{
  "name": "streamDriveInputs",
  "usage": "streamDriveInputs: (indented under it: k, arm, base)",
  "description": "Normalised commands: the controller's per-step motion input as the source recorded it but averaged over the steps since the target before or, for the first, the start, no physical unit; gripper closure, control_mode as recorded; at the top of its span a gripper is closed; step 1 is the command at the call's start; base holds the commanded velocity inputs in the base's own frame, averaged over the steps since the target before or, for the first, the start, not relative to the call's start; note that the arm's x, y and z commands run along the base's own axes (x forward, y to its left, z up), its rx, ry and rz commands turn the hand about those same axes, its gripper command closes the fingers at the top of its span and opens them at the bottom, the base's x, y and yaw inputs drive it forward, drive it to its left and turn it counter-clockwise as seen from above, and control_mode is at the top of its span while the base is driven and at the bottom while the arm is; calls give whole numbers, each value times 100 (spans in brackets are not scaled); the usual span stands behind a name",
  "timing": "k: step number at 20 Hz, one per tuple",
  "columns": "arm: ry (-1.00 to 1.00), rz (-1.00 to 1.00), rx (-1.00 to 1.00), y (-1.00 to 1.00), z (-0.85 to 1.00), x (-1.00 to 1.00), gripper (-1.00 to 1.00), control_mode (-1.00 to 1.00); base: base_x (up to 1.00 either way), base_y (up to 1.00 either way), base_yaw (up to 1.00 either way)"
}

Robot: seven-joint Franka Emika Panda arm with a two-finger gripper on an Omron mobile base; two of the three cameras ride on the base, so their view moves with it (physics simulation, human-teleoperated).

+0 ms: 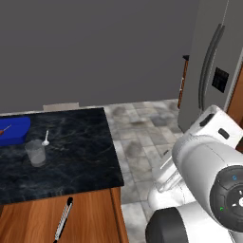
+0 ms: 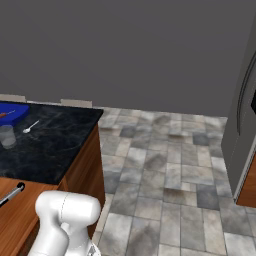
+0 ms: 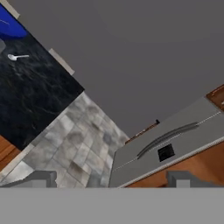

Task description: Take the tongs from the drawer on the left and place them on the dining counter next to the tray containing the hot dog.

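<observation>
The tongs (image 1: 63, 219), slim black-and-silver, lie on the reddish-brown wood just below the counter (image 1: 76, 156) edge, tilted a bit. Black veined marble top on that counter. Blue tray (image 1: 16, 128) sits at its far left corner with the little orange-brown hot dog (image 1: 4, 129) inside.

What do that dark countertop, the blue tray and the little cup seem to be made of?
The dining counter looks like polished black marble with white veins, on a reddish-brown wood-grain base. The tray looks like smooth, uniformly bright blue plastic, though that is unsure. The cup is see-through, so glass or clear plastic.
</observation>
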Motion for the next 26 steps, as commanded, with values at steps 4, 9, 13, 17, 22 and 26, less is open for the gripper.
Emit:
streamDriveInputs:
  k: [4,9,13,17,22,26]
  arm:
    - [15,0,15,-20,0,95,-100,-100]
    - [21,0,18,-25,0,98,-100,-100]
    - [30,0,18,-34,0,100,-100,-100]
    - [34,0,19,-38,0,100,-100,-100]
    - [17,0,12,-13,-11,87,-100,-100]
    - [15,0,5,-1,-26,85,-100,-100]
  base:
    - [0,0,0]
    - [0,0,0]
    - [0,0,0]
    - [0,0,0]
    - [0,0,0]
    - [0,0,0]
